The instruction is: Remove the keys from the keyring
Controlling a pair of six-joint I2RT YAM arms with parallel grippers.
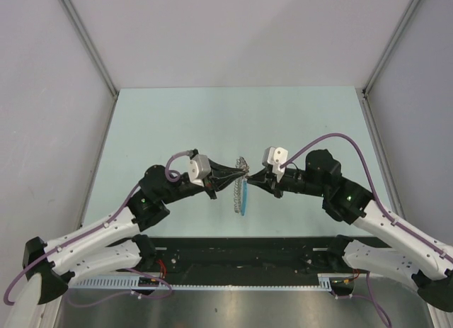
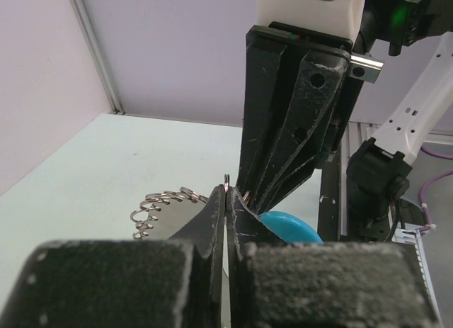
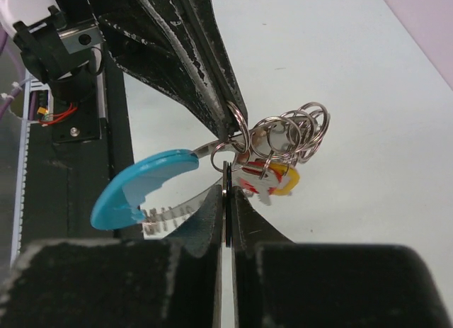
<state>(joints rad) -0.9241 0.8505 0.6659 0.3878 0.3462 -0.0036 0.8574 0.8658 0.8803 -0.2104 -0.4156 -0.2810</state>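
Note:
The keyring bunch hangs in the air between my two grippers. In the top view it is a chain of small metal rings (image 1: 242, 164) with the blue strap (image 1: 244, 198) below. My left gripper (image 1: 238, 174) is shut on a thin wire keyring (image 2: 227, 180). My right gripper (image 1: 254, 178) is shut on a thin flat metal key (image 3: 226, 173) seen edge-on. In the right wrist view, several linked rings (image 3: 294, 128), a toothed key (image 3: 173, 213), a red-and-yellow tag (image 3: 276, 181) and the blue strap (image 3: 141, 190) hang by my fingertips. The two grippers' fingertips almost touch.
The pale green table (image 1: 233, 122) lies under the bunch, with grey walls on three sides. A black base rail (image 1: 241, 253) with cables runs along the near edge. The loose ring chain (image 2: 161, 202) hangs at my left fingertips.

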